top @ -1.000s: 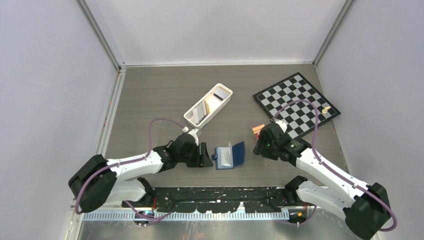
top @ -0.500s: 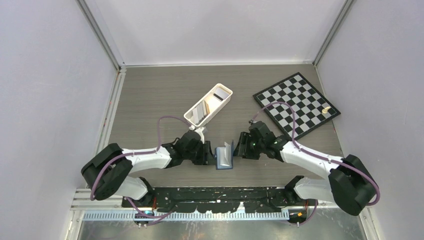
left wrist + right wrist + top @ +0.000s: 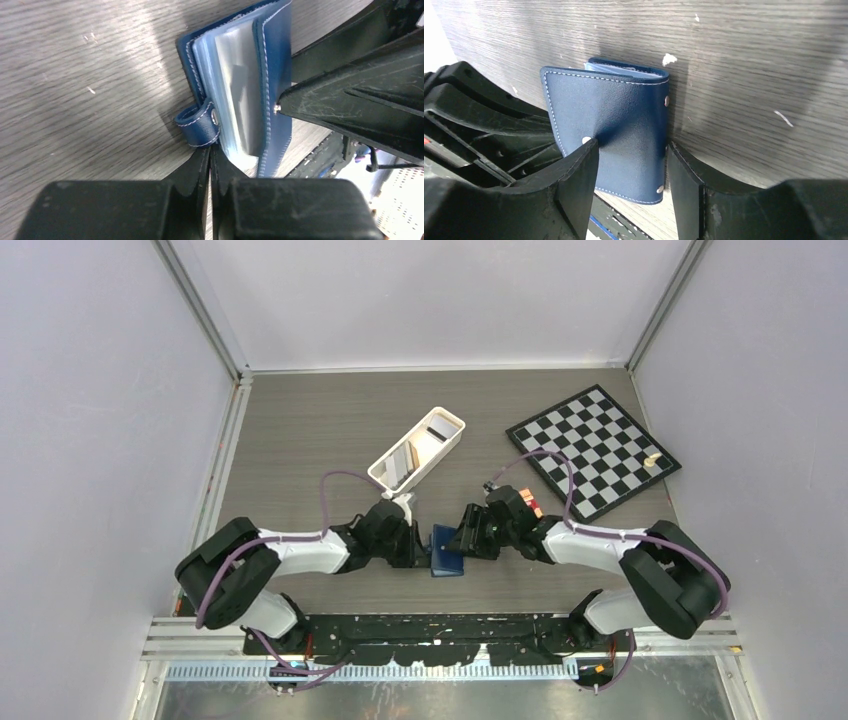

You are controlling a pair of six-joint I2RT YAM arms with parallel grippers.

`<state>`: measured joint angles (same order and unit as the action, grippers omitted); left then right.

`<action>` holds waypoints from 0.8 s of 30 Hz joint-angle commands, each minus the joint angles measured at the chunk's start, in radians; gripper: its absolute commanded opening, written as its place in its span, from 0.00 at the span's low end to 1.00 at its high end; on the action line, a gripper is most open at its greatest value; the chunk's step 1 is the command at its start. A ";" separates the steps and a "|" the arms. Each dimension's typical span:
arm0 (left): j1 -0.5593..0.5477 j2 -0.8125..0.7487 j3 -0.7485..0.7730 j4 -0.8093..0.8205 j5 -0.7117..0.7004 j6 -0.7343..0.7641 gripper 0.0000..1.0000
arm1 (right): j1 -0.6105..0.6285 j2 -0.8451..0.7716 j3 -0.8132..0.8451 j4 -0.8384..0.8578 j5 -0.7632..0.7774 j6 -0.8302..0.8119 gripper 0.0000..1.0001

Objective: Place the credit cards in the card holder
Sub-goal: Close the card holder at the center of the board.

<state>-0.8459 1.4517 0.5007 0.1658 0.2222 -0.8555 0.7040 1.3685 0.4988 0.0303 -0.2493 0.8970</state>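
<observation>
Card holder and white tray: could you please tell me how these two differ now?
The card holder is dark navy and small; the white tray is pale and longer. The card holder is partly folded, one cover raised; the white tray lies flat and open-topped, cards inside. The card holder sits between the left gripper and right gripper; the white tray sits apart from both. Both rest on the table.
</observation>
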 commanded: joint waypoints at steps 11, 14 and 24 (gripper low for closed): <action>0.016 0.080 -0.107 0.174 -0.007 0.053 0.00 | 0.004 0.160 -0.149 0.493 -0.129 0.170 0.53; 0.017 0.085 -0.117 0.191 -0.017 0.055 0.00 | 0.003 0.166 -0.148 0.503 -0.137 0.176 0.49; 0.019 -0.234 -0.108 -0.048 -0.135 0.159 0.18 | -0.024 -0.103 -0.126 0.312 -0.129 0.155 0.07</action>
<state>-0.8291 1.3865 0.3931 0.2989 0.2035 -0.7929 0.6933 1.4139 0.3489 0.4656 -0.3744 1.0744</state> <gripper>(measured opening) 0.109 0.228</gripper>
